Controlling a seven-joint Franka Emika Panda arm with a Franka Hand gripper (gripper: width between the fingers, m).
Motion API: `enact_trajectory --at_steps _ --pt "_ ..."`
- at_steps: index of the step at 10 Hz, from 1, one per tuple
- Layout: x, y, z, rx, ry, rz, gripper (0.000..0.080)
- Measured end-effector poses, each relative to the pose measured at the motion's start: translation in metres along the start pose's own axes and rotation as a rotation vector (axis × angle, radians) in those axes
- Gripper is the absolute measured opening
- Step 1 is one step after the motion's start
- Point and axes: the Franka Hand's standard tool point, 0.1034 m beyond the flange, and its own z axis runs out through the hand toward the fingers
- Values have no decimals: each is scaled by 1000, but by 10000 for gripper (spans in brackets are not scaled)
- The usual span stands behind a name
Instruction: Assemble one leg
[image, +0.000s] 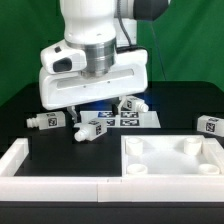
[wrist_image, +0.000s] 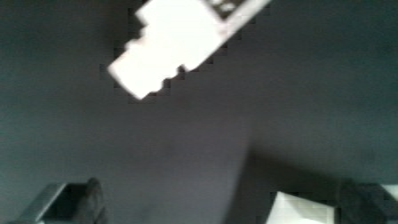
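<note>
Several white stubby legs with black-and-white tags lie on the black table. One leg (image: 45, 120) is at the exterior view's left, one (image: 92, 128) is near the middle, one (image: 132, 105) is by the marker board, and one (image: 210, 125) is at the far right. My gripper (image: 95, 108) hangs above the table over the middle leg, open and empty. In the wrist view the gripper (wrist_image: 201, 205) has its fingertips (wrist_image: 75, 200) wide apart with dark table and a bit of a white part between them. A blurred white tagged part (wrist_image: 178, 45), which may be a leg, lies ahead.
The marker board (image: 125, 119) lies flat behind the middle leg. The large white square panel with round sockets (image: 170, 160) sits at the front right. A white raised border (image: 20, 162) runs along the front left and front edge.
</note>
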Motion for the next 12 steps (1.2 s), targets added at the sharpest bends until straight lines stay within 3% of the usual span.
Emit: enact_trajectory --at_steps 1,5,8,12 --pt "-1 -2 -2 -15 21 -147 649" --pt "-2 -2 0 -14 20 -183 649" --pt "-15 -10 12 -13 13 -549 649" --pt "-20 -7 14 -9 10 -533 649"
